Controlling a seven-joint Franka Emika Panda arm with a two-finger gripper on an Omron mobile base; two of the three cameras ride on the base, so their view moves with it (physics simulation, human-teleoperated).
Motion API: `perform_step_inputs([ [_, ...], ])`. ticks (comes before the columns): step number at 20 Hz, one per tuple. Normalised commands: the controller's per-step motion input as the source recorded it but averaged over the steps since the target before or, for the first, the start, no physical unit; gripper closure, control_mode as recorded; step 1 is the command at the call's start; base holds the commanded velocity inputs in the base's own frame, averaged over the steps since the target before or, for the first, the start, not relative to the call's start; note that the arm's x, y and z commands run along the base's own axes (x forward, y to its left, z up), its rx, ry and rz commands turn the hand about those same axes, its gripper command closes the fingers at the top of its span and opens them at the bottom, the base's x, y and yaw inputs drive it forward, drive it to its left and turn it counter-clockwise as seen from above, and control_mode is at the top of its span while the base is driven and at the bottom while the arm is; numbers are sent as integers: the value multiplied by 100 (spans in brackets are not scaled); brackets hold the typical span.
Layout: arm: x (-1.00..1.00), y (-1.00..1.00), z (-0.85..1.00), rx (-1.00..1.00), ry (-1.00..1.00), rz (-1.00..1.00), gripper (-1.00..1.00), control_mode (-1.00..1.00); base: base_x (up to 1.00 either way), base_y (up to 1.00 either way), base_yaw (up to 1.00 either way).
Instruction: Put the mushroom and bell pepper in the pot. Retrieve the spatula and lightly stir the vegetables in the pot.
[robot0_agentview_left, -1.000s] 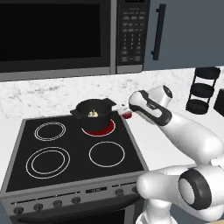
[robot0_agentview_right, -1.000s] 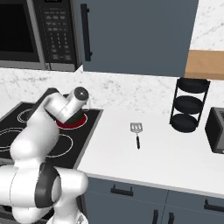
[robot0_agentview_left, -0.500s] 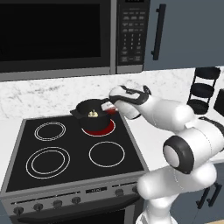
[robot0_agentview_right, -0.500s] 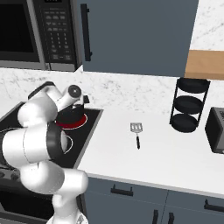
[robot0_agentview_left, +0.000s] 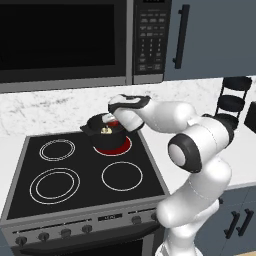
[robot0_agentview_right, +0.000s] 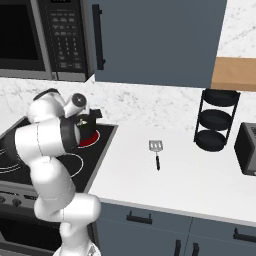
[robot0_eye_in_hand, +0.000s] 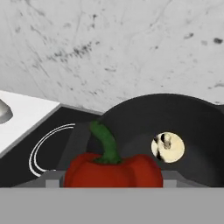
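The stove (robot0_agentview_left: 85, 170) carries 4 burner rings. The pot (robot0_agentview_left: 106, 131) sits on the far right ring, which glows red (robot0_agentview_left: 114, 146). The mushroom (robot0_eye_in_hand: 168, 147) lies inside the pot, a pale tan lump against the black interior.

The gripper (robot0_agentview_left: 114, 120) hangs over the open mouth of the pot. Its jaws stand wide and clamp the bell pepper (robot0_eye_in_hand: 113, 169), a red body with a green stem pointing up, held over the pot mouth in the hand view. In the left base view only a red sliver of the pepper shows under the white hand.

The spatula (robot0_agentview_right: 156, 152) lies flat on the white counter (robot0_agentview_right: 165, 180), well apart from the stove, head toward the far wall and handle toward the near edge.

Surroundings: a microwave (robot0_agentview_left: 65, 37) hangs above the stove, a dark cabinet (robot0_agentview_right: 155, 40) to its right. A black tiered rack (robot0_agentview_right: 215, 120) stands on the far right of the counter, with a dark appliance (robot0_agentview_right: 246, 149) beside it, cut off by the frame edge.

In the right base view the arm's own links cover most of the pot and the gripper. The fingertips cannot be made out in the hand view.
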Motion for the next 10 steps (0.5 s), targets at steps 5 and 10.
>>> perform_step_inputs([
  [5, 51, 26, -20, -3, 0, 0, 100, -100, 0, 0, 0],
  [10, 54, 6, -32, -3, 0, 0, 100, -100, 0, 0, 0],
])
